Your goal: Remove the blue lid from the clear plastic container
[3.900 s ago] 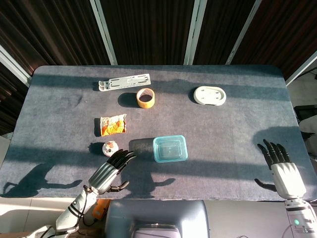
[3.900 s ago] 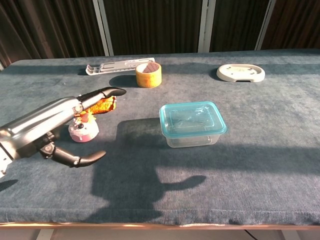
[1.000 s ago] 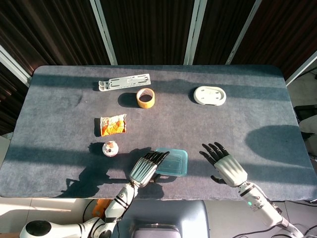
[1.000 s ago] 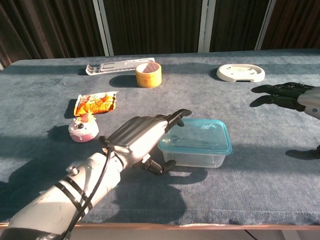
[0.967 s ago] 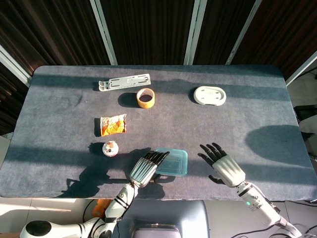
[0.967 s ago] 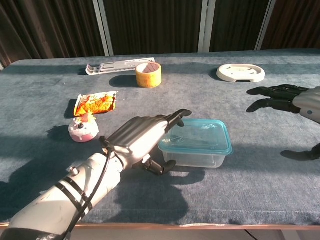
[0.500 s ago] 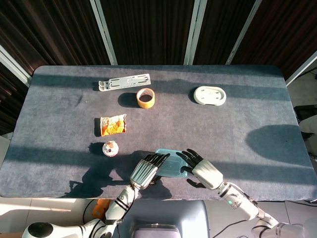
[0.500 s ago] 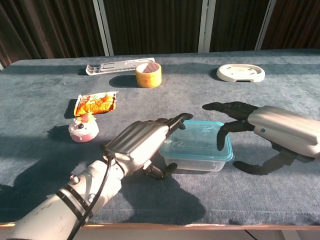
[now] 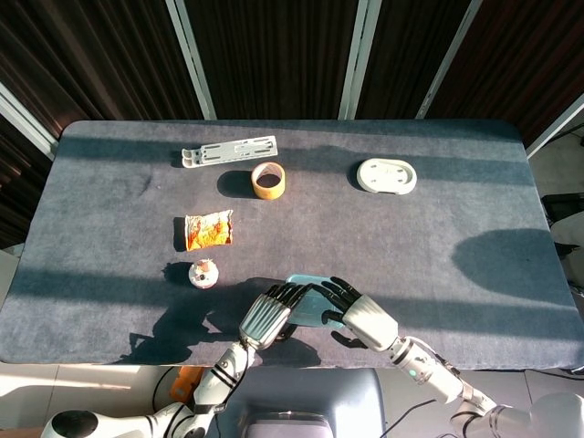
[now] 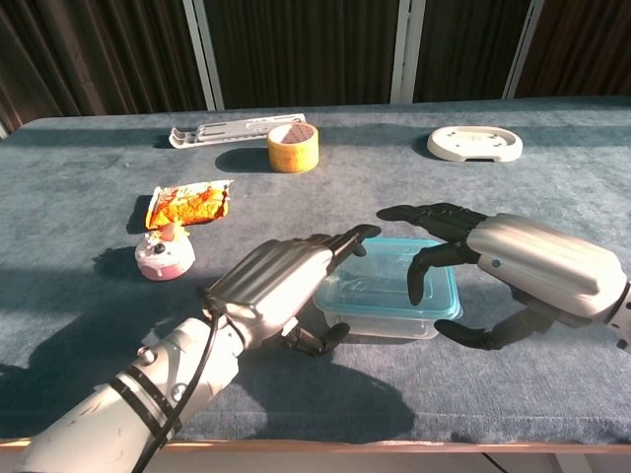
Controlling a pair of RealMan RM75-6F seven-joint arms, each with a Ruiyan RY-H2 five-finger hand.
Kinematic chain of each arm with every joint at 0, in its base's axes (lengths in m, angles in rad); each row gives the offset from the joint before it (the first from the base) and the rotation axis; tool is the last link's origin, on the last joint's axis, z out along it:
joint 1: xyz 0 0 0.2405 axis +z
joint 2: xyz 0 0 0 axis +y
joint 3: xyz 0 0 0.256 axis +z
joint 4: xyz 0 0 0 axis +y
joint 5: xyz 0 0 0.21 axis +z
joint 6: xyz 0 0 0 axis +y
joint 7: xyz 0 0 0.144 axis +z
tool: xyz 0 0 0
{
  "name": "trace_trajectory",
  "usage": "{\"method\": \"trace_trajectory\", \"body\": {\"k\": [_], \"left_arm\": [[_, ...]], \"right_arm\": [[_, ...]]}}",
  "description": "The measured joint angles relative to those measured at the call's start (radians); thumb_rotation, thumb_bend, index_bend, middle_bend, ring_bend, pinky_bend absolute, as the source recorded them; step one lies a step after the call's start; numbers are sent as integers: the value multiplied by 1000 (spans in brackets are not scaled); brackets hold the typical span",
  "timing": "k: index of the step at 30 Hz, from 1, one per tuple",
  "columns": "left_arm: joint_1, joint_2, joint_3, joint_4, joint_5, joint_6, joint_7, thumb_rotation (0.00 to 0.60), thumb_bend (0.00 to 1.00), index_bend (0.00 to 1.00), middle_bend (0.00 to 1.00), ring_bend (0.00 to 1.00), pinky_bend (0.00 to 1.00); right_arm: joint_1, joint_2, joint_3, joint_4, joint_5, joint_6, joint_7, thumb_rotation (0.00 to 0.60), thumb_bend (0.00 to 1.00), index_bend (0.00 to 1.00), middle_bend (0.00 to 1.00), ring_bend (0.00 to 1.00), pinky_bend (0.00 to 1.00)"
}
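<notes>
The clear plastic container (image 10: pixel 380 313) with its blue lid (image 10: pixel 389 274) stands near the table's front edge; in the head view only a strip of the lid (image 9: pixel 307 290) shows between the two hands. My left hand (image 10: pixel 279 281) (image 9: pixel 265 314) lies over the container's left end, fingers stretched flat on the lid and thumb against the front-left wall. My right hand (image 10: pixel 518 258) (image 9: pixel 358 315) arches over the lid's right side with fingers spread and most tips pointing left across it. Its thumb hangs by the container's right front corner.
An orange wrapper (image 10: pixel 187 205) and a small pink toy (image 10: pixel 164 256) lie left of the container. Along the back edge are a tape roll (image 10: pixel 293 146), a white bracket (image 10: pixel 222 131) and a white oval dish (image 10: pixel 474 144). The table's front edge (image 10: pixel 325 443) runs close below both forearms.
My right hand has swung in from the right and now hovers over the lid's right side. The left hand and the container have stayed put over the last second.
</notes>
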Motion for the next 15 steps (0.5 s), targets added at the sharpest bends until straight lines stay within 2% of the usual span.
{"method": "trace_trajectory", "body": {"k": [15], "left_arm": [[3, 3, -3, 0, 0, -17, 10, 600, 329, 0, 283, 236, 178]], "right_arm": [[0, -6, -24, 24, 21, 16, -5, 600, 485, 587, 128, 0, 0]]}}
